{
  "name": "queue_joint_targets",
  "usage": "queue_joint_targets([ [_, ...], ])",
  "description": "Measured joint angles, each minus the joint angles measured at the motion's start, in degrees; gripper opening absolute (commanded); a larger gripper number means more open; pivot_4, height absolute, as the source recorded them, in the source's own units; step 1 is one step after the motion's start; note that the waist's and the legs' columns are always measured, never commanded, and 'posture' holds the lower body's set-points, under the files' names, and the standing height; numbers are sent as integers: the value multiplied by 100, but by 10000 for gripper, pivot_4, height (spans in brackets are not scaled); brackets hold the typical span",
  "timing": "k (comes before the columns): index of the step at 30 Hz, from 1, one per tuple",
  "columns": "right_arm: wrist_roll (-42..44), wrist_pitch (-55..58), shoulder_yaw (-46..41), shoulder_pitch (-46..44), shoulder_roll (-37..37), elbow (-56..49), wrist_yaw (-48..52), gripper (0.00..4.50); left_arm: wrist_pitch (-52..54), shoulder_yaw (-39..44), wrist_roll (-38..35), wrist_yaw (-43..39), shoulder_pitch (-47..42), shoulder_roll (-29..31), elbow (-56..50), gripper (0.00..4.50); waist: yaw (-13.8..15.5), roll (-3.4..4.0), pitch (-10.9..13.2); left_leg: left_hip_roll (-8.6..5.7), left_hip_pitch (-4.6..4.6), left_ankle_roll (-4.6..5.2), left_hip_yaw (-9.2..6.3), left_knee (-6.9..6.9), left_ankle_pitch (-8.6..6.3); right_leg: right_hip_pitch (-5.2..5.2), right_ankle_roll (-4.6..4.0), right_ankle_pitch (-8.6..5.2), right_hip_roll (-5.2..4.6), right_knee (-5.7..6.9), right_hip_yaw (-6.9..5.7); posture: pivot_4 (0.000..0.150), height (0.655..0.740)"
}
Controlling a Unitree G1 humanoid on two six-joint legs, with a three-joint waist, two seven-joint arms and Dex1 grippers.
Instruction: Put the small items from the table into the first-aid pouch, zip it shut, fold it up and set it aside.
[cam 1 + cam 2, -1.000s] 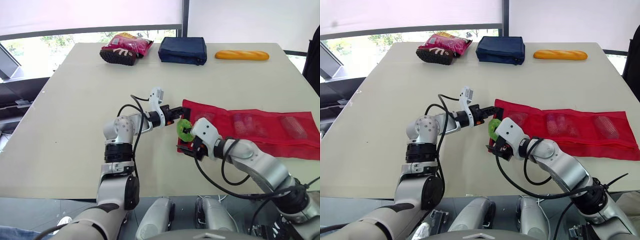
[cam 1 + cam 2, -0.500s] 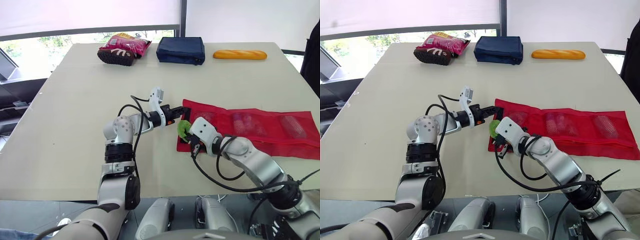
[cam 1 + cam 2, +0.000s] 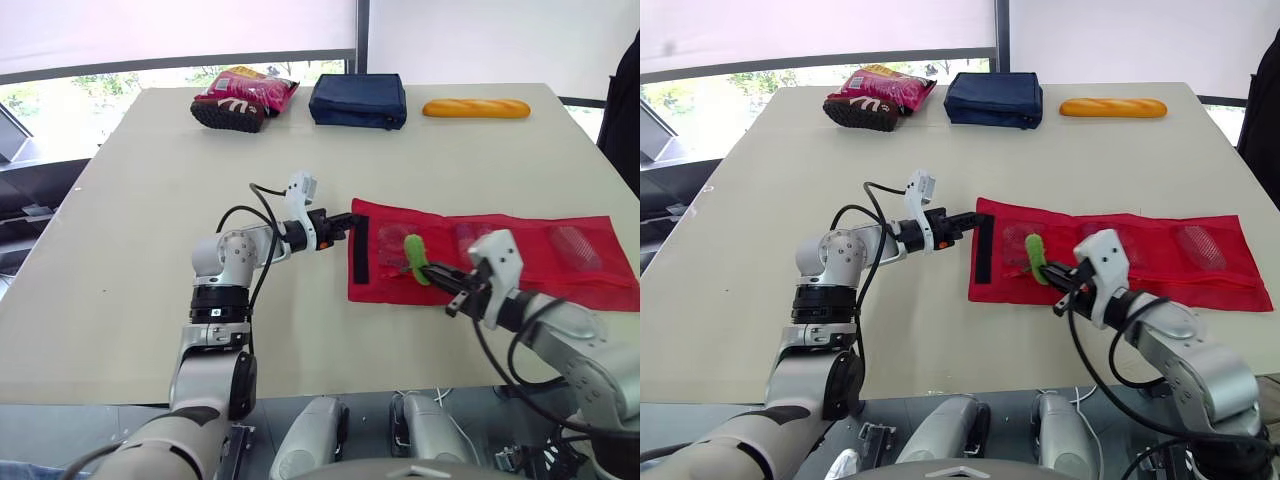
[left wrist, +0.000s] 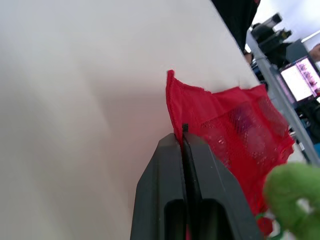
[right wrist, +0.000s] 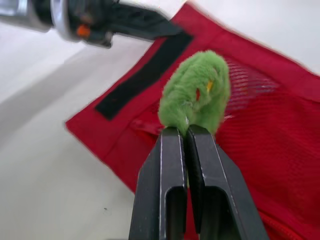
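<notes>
Green fuzzy toy [image 5: 196,92] pinched in right pincer [image 5: 186,131] over red pouch [image 3: 380,275]; left pincer [image 4: 182,138] apparently clamps its corner.

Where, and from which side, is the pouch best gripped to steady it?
Probably the pouch by its far corner beside the black strip, coming low from the robot's left: it lies flat, so only edges give fingers purchase. The left gripper pinches there.

Bright daylight from the far window [image 3: 100,85] floods the pale table [image 3: 150,250], leaving only soft, faint shadows.
</notes>
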Motion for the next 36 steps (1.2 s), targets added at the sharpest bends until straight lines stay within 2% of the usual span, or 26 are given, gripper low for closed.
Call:
queue_joint_targets([
  [2,466,-3,-537,158,416,-10,-244,283,-131,-180,133,-174,70,122,66,0,5,0,0,0,0,0,1,0,0,-2,0,0,0,2,2,1500,7390],
  [5,897,-8,-824,310,800,-45,-481,283,-221,-262,188,-275,72,176,92,0,6,0,0,1,0,0,0,-2,0,-2,0,0,0,3,2,1500,7390],
  [6,1280,-26,-999,463,1195,-53,-735,283,-276,-313,211,-341,72,223,97,0,5,0,0,1,0,0,0,-5,0,-4,0,0,0,3,3,1500,7390],
  [10,1868,-91,-1185,651,1503,-49,-1180,283,-355,-364,258,-444,72,265,104,0,1,4,0,0,0,1,12,-7,0,-11,0,0,0,8,17,1500,7390],
  [22,3927,-690,-1951,1093,1423,38,-2063,283,-639,-587,380,-794,108,463,254,0,-3,5,0,1,0,2,14,-8,0,-13,0,-1,1,11,19,1500,7390],
  [30,4506,-1160,-2035,1296,1191,236,-2544,283,-875,-607,459,-1008,103,614,492,0,1,5,0,2,0,3,16,-9,0,-13,0,-1,2,12,22,1500,7390],
  [36,4670,-1701,-2669,1353,873,703,-2863,283,-1019,-657,659,-1132,87,879,712,0,-8,6,-1,4,2,3,20,-13,0,-14,0,-1,5,12,25,1500,7390],
])
